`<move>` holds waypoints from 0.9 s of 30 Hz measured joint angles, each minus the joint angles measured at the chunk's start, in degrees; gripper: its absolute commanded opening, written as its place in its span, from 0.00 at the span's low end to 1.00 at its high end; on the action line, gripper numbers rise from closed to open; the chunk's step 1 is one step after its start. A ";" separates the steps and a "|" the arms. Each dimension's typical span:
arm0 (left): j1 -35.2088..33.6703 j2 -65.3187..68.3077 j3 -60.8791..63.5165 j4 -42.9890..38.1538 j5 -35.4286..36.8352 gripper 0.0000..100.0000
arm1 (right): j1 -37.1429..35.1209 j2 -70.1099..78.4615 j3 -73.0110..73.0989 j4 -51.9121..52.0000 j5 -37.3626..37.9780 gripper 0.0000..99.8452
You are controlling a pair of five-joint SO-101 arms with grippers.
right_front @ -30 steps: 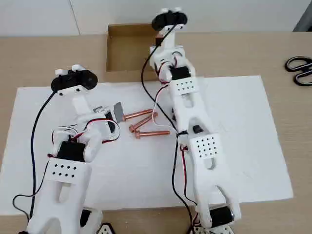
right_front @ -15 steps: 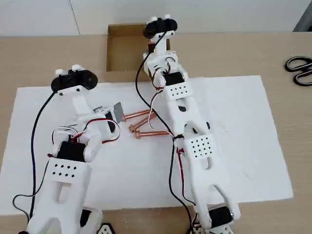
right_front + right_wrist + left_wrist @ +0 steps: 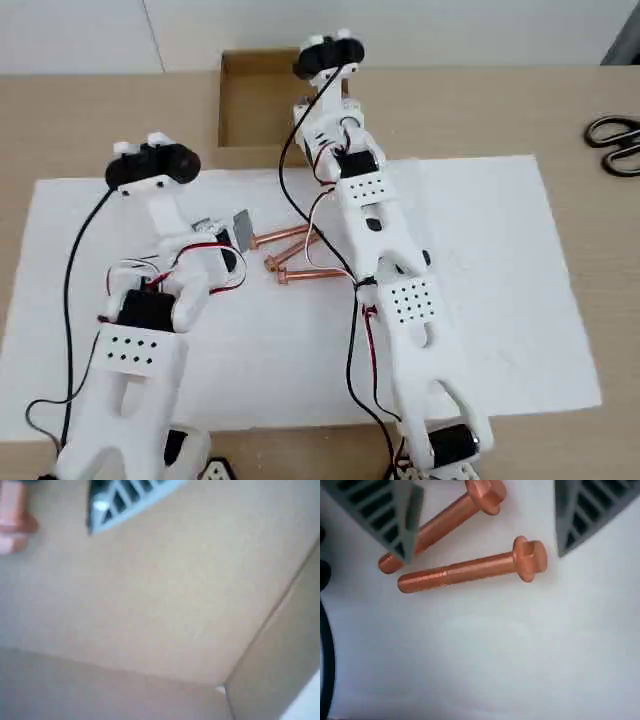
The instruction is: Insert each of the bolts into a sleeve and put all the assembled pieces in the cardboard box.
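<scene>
From where I stand, the three copper bolts (image 3: 298, 256) lie loose in a fan at the centre of the high view, on the white sheet (image 3: 500, 300) that covers the worktop (image 3: 100, 120). I take it they were laid out there as stock within reach of both arms. I can make out no sleeve on them or near them.

The left end effector (image 3: 484, 542) hangs just above this cluster, its jaws spread wide and gripping nothing. In its wrist view one bolt (image 3: 470, 571) lies across the middle of the frame, between the two grey fingers (image 3: 385, 510) and clear of both. A second bolt (image 3: 451, 519) runs towards the upper left, its threaded end passing behind the left-hand finger. That looks to me like a pose lined up for a pick, with the gap straddling a bolt rather than closed on it.

The right arm (image 3: 385, 240) is stretched out to the top centre of the high view, putting its end effector (image 3: 322, 68) over the right side of the open cardboard box (image 3: 228, 100), presumably because finished pieces go there. Its wrist view looks down on the box floor and an inner corner. A blurred copper-coloured piece (image 3: 12, 525) sits at the upper left edge, but I cannot tell whether it is gripped or lying in the box, nor whether this end effector is clenched or released.
</scene>
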 measured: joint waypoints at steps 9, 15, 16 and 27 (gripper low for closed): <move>0.00 0.00 0.00 0.00 0.00 0.18 | -0.70 0.09 -15.30 5.80 0.00 0.19; 0.00 0.00 -0.09 0.00 0.00 0.18 | -0.09 -2.73 -17.41 19.60 0.00 0.19; 0.00 0.00 -0.44 0.00 0.00 0.18 | 0.09 -4.92 -17.41 22.68 0.00 0.19; 0.00 0.00 -3.16 0.00 0.09 0.18 | 0.44 -29.54 -17.93 55.03 0.00 0.19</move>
